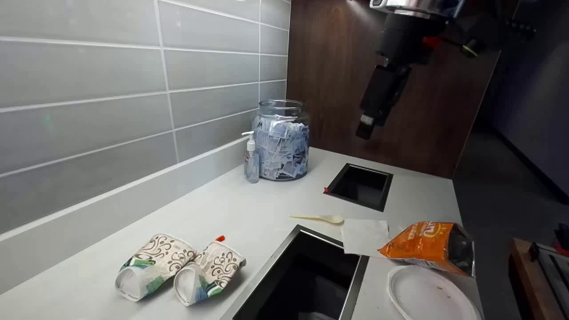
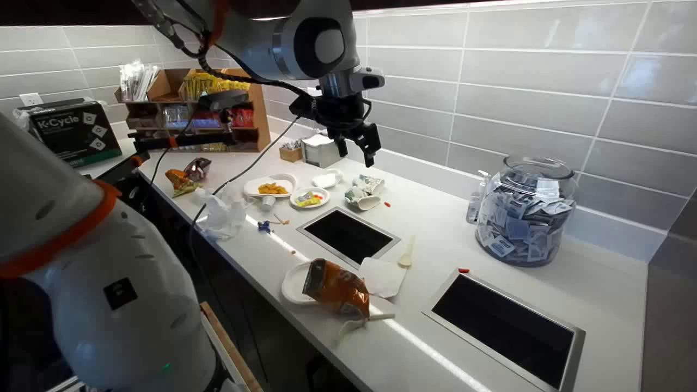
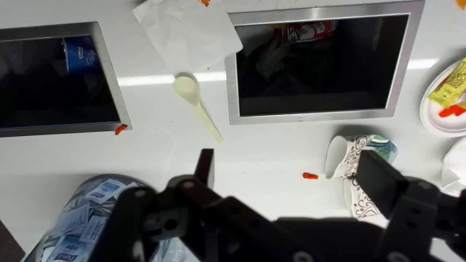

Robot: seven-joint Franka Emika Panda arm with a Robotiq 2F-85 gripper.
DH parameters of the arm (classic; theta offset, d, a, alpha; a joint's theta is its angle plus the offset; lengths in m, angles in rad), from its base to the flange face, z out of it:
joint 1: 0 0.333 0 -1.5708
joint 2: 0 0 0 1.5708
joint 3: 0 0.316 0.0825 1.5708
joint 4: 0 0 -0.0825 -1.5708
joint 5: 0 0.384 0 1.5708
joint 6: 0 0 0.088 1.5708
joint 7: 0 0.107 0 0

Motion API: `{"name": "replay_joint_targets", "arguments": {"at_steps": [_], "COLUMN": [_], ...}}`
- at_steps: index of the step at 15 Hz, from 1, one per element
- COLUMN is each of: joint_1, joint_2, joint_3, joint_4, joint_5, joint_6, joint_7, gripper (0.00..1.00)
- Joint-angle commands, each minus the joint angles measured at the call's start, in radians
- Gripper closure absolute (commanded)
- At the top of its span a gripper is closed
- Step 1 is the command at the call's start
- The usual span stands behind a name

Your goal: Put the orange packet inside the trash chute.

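Observation:
The orange packet is an open, crumpled snack bag (image 1: pixel 418 244) (image 2: pixel 338 286). It lies on the counter beside a white napkin, partly over a white plate's edge. In the wrist view only its orange corner (image 3: pixel 205 2) shows at the top edge. Two metal-rimmed trash chutes (image 1: pixel 357 284) are set in the counter: one near the packet (image 2: pixel 325 246) (image 3: pixel 313 116) and one by the jar (image 1: pixel 387 191) (image 2: pixel 576 351) (image 3: pixel 109 80). My gripper (image 1: pixel 365 129) (image 2: pixel 356 155) (image 3: pixel 287 163) is open and empty, high above the counter, away from the packet.
A glass jar of wipes (image 2: pixel 525 223) and a pump bottle (image 1: pixel 251 160) stand by the wall. Crumpled paper cups (image 3: pixel 351 156), a spoon (image 3: pixel 198 105), the napkin (image 3: pixel 189 32) and food plates (image 2: pixel 272 186) lie around. Another small orange packet (image 2: pixel 179 182) lies farther back.

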State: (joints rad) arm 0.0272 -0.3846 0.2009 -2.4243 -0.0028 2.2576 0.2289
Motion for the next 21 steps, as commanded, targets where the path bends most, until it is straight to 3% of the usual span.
{"name": "replay_joint_targets", "arguments": {"at_steps": [1,7,11,15,21], "joint_1": [0.017,0.017,-0.072,-0.086,-0.083], "joint_2": [0.001,0.001,0.031,0.041,0.055], "joint_3": [-0.016,-0.016,0.016,-0.005,-0.091], "joint_4": [0.002,0.002,-0.057,-0.113,-0.204], "joint_5": [-0.008,-0.008,-0.129,-0.108,0.001], "joint_6": [-0.003,-0.003,0.023,-0.081,-0.272], "joint_7": [0.006,0.006,0.251,0.37,0.364], "gripper": [0.0,0.0,0.0,0.0,0.0]}}
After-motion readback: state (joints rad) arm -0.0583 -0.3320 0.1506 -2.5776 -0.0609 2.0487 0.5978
